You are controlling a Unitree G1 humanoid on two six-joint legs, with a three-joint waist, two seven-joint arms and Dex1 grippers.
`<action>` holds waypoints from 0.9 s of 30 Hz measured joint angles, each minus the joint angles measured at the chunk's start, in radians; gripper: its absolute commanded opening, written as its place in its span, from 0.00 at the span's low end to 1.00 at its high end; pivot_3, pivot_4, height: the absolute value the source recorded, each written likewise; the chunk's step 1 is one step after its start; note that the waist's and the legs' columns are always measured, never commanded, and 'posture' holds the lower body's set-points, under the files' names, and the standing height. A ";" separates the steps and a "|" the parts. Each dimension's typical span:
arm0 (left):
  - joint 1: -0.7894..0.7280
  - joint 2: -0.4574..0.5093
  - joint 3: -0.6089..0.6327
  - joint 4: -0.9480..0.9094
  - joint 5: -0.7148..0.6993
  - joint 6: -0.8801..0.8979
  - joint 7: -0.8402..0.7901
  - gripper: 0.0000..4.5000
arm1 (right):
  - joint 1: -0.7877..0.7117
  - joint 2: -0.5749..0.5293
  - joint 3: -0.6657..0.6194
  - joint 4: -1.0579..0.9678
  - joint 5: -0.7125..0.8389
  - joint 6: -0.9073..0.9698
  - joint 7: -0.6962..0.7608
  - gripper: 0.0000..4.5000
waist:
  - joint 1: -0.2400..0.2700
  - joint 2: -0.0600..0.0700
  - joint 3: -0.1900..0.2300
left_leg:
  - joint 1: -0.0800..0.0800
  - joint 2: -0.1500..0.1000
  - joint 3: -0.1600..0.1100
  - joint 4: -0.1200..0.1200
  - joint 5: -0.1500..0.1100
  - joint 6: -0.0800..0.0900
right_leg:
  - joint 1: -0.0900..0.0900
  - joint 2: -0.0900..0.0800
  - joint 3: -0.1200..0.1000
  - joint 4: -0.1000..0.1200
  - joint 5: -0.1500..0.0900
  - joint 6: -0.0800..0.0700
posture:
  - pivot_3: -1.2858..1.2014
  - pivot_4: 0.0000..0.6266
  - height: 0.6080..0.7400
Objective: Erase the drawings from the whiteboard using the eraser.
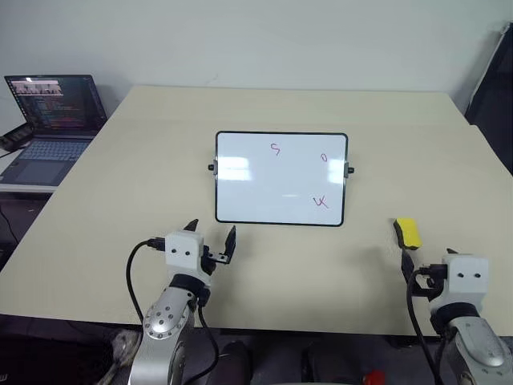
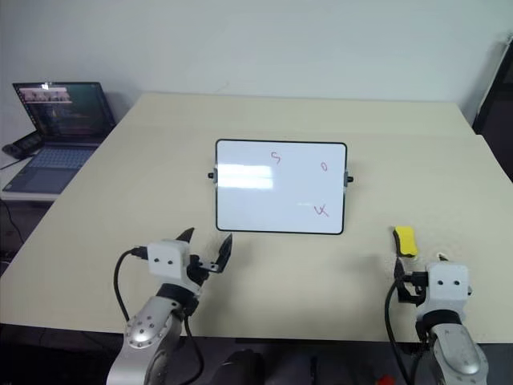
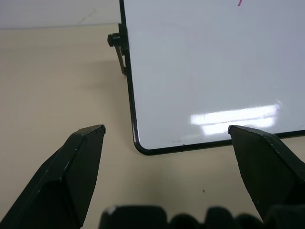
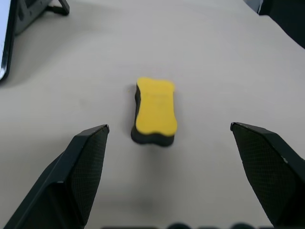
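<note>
The whiteboard point(image 1: 280, 178) stands tilted on the middle of the table, black-framed, with side knobs. The drawings are red marks on it: an "S" point(image 1: 275, 149), a "0" point(image 1: 324, 158) and a "K" point(image 1: 321, 202). The yellow eraser point(image 1: 407, 233) with a dark base lies flat on the table to the board's right. My right gripper point(image 4: 169, 127) is open just short of the eraser point(image 4: 155, 112), which lies ahead between its fingers, untouched. My left gripper point(image 1: 212, 234) is open and empty in front of the board's lower left corner point(image 3: 143, 148).
An open laptop point(image 1: 52, 120) sits on a lower surface to the left of the table point(image 1: 160, 136). A dark object point(image 1: 493, 72) stands past the table's far right corner. The table's near edge runs just under both grippers.
</note>
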 measured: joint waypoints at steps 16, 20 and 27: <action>-0.113 0.013 0.007 0.127 -0.018 -0.055 -0.053 1.00 | -0.021 0.039 0.018 -0.045 -0.013 0.020 -0.035 1.00 | -0.001 0.000 0.000 | 0.000 0.000 0.000 0.000 0.000 0.000 | 0.000 0.000 -0.001 0.000 0.000 0.000 | 0.52 0.24 1.00; -0.137 0.013 0.010 0.176 -0.020 -0.079 -0.058 1.00 | -0.033 0.047 0.041 -0.034 -0.015 0.019 -0.043 1.00 | 0.000 0.000 0.000 | 0.000 0.000 0.000 0.000 0.000 0.000 | 0.000 0.000 -0.001 0.000 0.000 0.000 | 0.52 0.24 1.00; -0.141 0.003 -0.003 0.179 -0.017 -0.086 -0.055 1.00 | -0.011 0.046 0.004 -0.007 -0.012 -0.005 -0.043 1.00 | 0.000 0.000 0.000 | 0.000 0.000 0.000 0.000 0.000 0.000 | 0.000 0.000 -0.001 0.000 0.000 0.000 | 0.52 0.24 1.00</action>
